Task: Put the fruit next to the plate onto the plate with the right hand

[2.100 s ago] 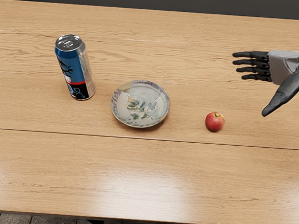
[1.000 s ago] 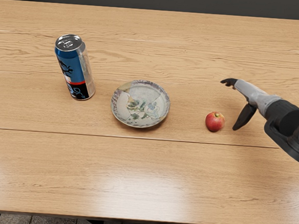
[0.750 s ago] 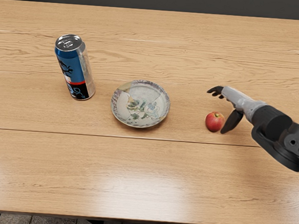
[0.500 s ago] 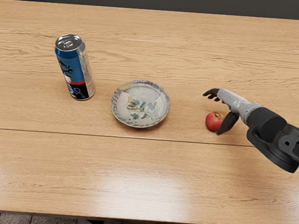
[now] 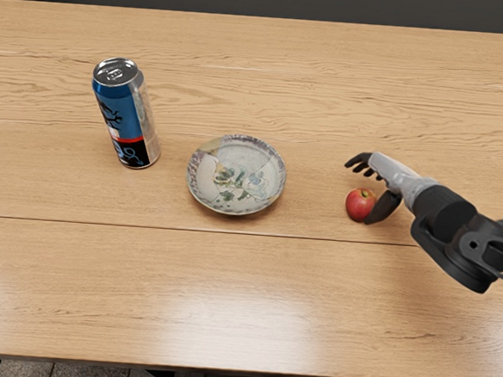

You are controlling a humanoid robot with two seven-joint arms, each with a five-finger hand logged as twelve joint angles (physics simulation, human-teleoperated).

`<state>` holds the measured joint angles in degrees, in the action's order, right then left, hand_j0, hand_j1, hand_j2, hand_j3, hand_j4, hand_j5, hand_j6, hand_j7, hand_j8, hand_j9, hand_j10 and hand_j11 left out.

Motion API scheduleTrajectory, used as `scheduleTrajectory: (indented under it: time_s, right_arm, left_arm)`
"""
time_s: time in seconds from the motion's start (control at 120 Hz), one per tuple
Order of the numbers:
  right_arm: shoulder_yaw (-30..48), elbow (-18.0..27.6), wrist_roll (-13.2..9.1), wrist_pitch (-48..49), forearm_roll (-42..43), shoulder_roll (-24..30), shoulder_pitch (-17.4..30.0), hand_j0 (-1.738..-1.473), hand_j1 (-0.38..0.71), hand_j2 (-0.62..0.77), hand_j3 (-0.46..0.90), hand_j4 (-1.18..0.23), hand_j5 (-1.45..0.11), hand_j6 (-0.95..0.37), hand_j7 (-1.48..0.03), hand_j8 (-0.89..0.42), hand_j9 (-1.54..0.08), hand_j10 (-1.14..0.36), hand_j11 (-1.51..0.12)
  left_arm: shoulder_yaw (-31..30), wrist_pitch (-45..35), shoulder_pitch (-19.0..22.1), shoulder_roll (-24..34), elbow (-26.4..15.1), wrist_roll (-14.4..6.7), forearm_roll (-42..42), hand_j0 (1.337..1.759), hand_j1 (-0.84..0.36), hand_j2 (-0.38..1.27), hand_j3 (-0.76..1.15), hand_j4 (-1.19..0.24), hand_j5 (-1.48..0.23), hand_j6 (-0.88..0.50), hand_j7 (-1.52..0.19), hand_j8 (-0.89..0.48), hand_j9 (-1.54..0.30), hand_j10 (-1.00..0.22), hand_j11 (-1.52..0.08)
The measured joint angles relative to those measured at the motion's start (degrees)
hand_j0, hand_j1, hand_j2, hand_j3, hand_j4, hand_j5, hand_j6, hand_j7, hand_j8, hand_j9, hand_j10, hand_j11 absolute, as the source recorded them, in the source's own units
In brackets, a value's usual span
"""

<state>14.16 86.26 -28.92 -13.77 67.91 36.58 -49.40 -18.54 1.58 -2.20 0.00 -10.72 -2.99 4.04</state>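
Head view of a wooden table [image 5: 244, 300]. The right hand [image 5: 385, 175] reaches in from the right edge, its dark fingers [image 5: 358, 164] spread and arched above and behind the red apple [image 5: 359, 205], its thumb lying along the apple's right side; contact cannot be judged, and the apple is not enclosed. The apple rests on the table, to the right of the ceramic plate [image 5: 198, 185] and apart from it. A blue drink can [image 5: 125, 112] stands upright left of the plate.
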Motion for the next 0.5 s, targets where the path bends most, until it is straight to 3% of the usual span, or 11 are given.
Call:
scheduleTrajectory:
  time_s: [0.5]
  right_arm:
    - [-0.3, 0.2, 0.0, 0.5, -0.8, -0.3, 0.2, -1.658, 0.14, -0.06, 0.00, -0.42, -0.55, -0.42, -0.55, -0.42, -0.55, -0.42, -0.55]
  left_arm:
    - [0.0, 0.0, 0.0, 0.0, 0.0, 0.0, 0.0, 1.658, 0.07, 0.05, 0.00, -0.23, -0.30, -0.23, -0.30, -0.23, -0.30, -0.23, -0.30]
